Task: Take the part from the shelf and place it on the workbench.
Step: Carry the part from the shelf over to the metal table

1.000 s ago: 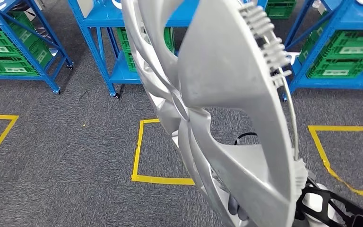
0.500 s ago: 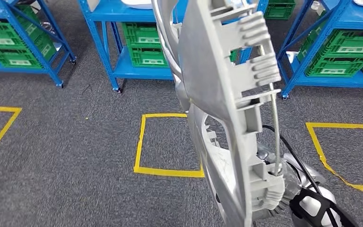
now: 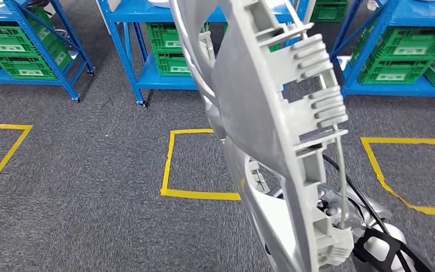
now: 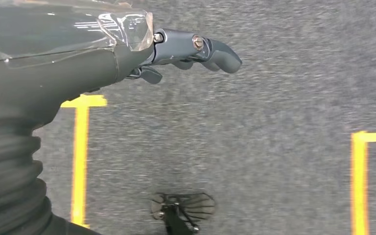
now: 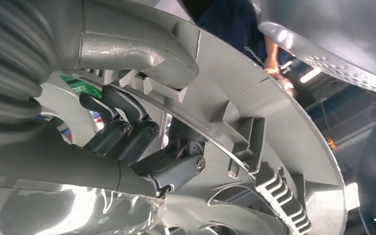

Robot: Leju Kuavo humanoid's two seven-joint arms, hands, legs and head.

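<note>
I have the part (image 3: 272,130), a silver wheel cover, clamped at its rim in the right robot hand (image 5: 142,142), held edge-on with its long axis near vertical above the floor. The left robot hand (image 4: 186,54) hangs with nothing in it, fingers loosely curled. I judge the right arm must make the placement; no worktop is in view yet.

1. The head view is bright and evenly lit from above; the grey carpet (image 3: 90,187) carries no hard shadows.
2. The silver wheel cover (image 3: 272,130), very close to the lens, is slightly soft, while the blue shelves (image 3: 141,34) behind it are sharper.
3. The shelf posts beside the wheel cover lean outward towards the picture's edges, a wide-angle distortion.
4. In the left wrist view the carpet is smeared by motion blur; glare streaks the glossy cover behind the left hand (image 4: 186,54).
5. The right wrist view is dimmer, with bright ceiling lights beyond the wheel cover's rim and a glare patch below the right hand (image 5: 137,142).
</note>
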